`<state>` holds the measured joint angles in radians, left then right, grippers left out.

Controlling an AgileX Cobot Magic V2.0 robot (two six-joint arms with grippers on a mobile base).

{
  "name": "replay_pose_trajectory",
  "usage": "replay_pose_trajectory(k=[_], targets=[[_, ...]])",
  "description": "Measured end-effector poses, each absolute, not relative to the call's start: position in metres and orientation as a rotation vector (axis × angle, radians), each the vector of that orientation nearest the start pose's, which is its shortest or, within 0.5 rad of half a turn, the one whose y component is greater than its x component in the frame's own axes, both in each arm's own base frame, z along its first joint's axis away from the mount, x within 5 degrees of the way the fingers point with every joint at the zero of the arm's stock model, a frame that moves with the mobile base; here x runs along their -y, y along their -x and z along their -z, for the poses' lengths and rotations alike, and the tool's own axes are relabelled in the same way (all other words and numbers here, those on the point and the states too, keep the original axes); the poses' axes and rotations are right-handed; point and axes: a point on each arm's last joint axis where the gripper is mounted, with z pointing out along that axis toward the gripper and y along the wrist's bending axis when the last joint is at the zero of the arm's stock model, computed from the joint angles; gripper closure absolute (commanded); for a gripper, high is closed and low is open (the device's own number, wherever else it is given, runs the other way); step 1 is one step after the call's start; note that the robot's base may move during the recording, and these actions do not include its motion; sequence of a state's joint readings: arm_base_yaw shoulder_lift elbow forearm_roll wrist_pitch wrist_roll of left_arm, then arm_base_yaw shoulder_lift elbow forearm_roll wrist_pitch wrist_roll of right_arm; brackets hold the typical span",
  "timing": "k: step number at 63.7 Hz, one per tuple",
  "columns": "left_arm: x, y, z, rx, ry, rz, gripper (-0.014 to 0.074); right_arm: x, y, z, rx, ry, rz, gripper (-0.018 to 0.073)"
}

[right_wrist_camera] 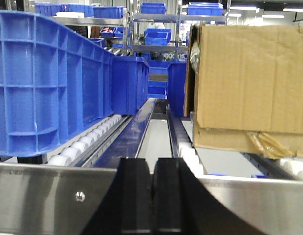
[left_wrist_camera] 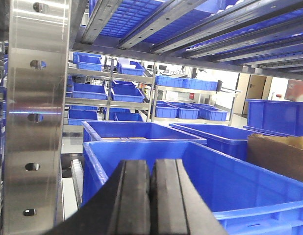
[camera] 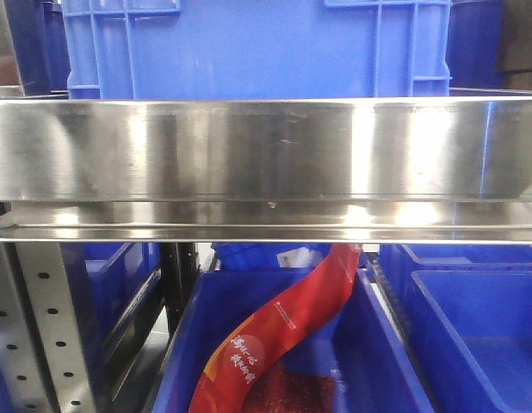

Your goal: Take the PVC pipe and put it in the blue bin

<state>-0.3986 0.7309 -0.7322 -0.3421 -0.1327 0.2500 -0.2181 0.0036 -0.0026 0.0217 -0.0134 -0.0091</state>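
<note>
No PVC pipe shows in any view, so I cannot tell where it is. It is likely light, stiff and a bit slippery, best pinched across its middle. The left gripper (left_wrist_camera: 150, 203) and right gripper (right_wrist_camera: 152, 198) are both closed and hold nothing. A steel shelf rail (camera: 266, 159) blocks most of the front view, and a blue bin (left_wrist_camera: 239, 186) sits just past the left gripper.
</note>
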Motion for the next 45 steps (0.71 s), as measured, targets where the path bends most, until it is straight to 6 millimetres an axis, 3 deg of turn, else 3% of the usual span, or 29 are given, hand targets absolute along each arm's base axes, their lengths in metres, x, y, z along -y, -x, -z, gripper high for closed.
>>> replay_pose_trajectory(k=[45], targets=[[0.0554, -0.1418, -0.4035, -1.356, -0.173, 0.380, 0.0707, 0.0122, -0.0549, -0.2148, -1.464, -0.174, 0.163, 0.0727]])
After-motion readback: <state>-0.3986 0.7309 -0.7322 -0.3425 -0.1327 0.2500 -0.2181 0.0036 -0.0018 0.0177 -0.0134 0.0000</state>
